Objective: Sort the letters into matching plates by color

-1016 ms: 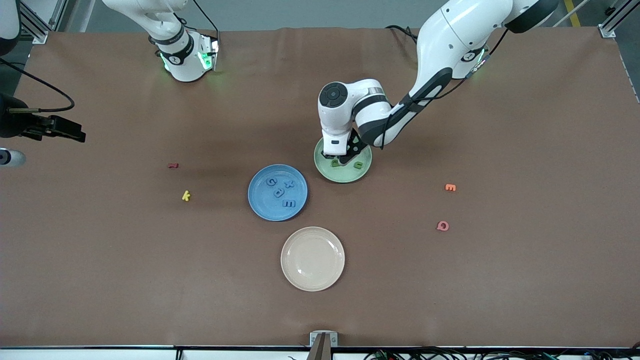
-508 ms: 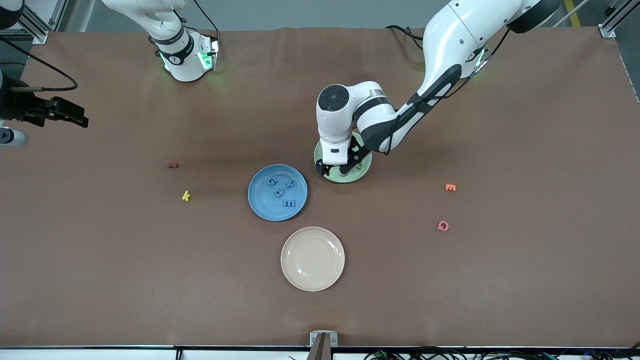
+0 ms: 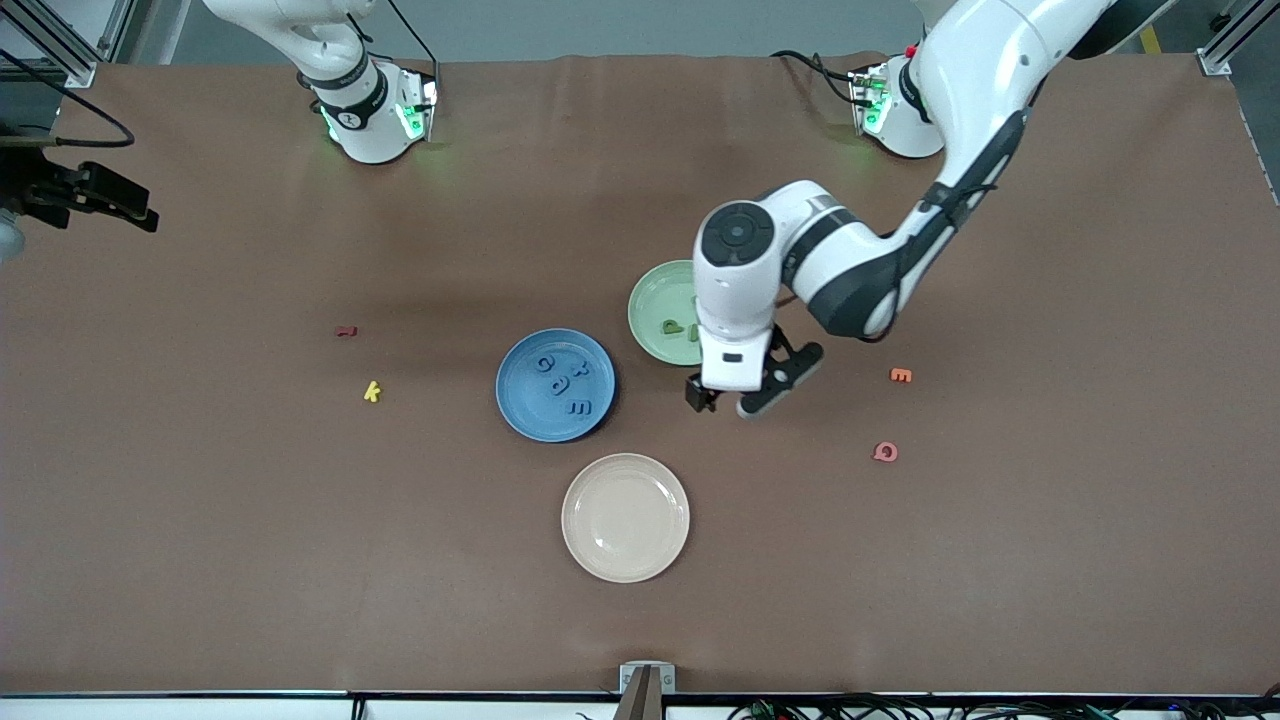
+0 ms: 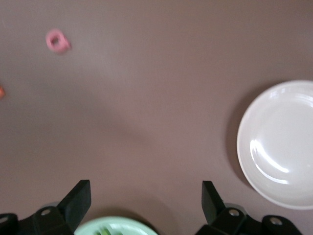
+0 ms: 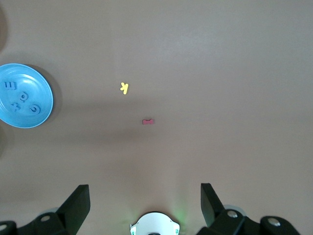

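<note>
Blue letters (image 3: 563,381) in blue plate (image 3: 520,410), green plate (image 3: 652,300) beside it, left gripper (image 3: 728,399) over bare table, fingers wide apart and empty, right gripper (image 5: 143,201) up at the right arm's end, equally spread.

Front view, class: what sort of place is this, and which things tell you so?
Most likely a robotics lab bench set up for a sorting exercise. Two white robot arms are bolted along a brown-covered table, the left gripper hangs open, and foam letters lie sorted in a blue plate and a green plate.
</note>
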`<act>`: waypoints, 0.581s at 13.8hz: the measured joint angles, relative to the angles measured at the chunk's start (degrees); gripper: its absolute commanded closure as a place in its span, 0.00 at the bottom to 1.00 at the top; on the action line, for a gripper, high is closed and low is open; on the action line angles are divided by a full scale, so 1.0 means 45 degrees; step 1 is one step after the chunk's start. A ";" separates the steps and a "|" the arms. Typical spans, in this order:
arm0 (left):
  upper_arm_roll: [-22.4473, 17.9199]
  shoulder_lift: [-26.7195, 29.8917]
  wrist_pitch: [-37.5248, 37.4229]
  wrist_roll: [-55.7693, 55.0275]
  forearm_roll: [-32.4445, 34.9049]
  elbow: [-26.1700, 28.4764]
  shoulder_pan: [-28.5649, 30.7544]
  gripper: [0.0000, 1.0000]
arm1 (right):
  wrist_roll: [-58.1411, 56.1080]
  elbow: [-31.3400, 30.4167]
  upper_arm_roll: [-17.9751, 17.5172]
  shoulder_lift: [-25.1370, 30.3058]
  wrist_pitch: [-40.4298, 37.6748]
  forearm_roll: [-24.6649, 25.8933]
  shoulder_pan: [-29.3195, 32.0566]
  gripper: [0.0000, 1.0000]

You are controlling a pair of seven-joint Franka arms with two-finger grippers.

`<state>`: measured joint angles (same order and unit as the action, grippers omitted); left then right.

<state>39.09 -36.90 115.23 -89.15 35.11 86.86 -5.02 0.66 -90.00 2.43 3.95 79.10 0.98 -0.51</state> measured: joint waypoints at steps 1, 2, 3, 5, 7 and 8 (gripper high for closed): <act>-0.0004 0.0079 -0.0219 0.0755 0.0002 -0.0223 0.0296 0.00 | -0.0005 -0.0029 0.0002 0.0165 -0.0036 0.0000 -0.0002 0.00; -0.0013 0.0229 -0.0372 0.1476 0.0005 -0.0412 0.0658 0.00 | -0.0008 -0.0102 0.0003 0.0351 -0.0049 -0.0001 -0.0005 0.00; 0.0000 0.0454 -0.0478 0.2211 0.0005 -0.0555 0.1118 0.00 | -0.0009 -0.0217 0.0006 0.0544 -0.0049 -0.0001 -0.0008 0.00; 0.0031 0.1059 -0.0758 0.3559 0.0005 -0.0683 0.1981 0.00 | -0.0014 -0.0392 0.0004 0.0850 -0.0050 -0.0001 -0.0015 0.00; 0.0051 0.1566 -0.1206 0.4830 -0.0055 -0.0815 0.2400 0.00 | -0.0017 -0.0518 -0.0001 0.0995 -0.0050 -0.0004 -0.0035 0.00; 0.0053 0.1735 -0.1541 0.5319 -0.0210 -0.0909 0.2529 0.00 | -0.0018 -0.0556 -0.0002 0.1009 -0.0041 -0.0005 -0.0042 0.00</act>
<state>39.33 -29.10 108.29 -65.22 34.17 82.77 6.36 0.58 -92.50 2.42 8.49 78.91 0.96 -0.70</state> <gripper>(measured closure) 0.000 0.000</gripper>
